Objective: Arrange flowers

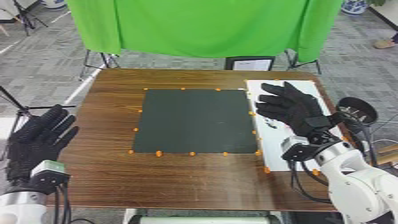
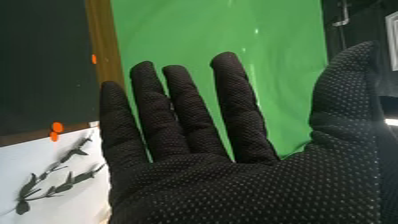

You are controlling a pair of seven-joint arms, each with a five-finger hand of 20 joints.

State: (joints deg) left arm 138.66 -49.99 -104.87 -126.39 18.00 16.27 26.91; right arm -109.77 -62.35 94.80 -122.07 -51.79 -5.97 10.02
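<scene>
Over the white sheet (image 1: 277, 162) at the right side of the tabletop (image 1: 191, 185), the right hand (image 1: 289, 107) is positioned with its fingers open, straight and parted, the thumb held out to the side. The task's item, a leafy sprig (image 2: 64, 188), lies flat on that sheet near the edge of the dark mat (image 1: 193, 120) – slender stem, small dark leaves along it, partly covered by the right hand in the head view. At the left edge of the tabletop, the left hand (image 1: 37, 136) is likewise open, its fingers extended and slightly spread. Noted on site: the dark mat sits at the middle of the tabletop, with orange markers (image 1: 159, 153) around its border. Beyond the far edge hangs a green cloth (image 1: 204, 27); past the right edge stands a black round object (image 1: 357, 107) – contents cannot be told.
</scene>
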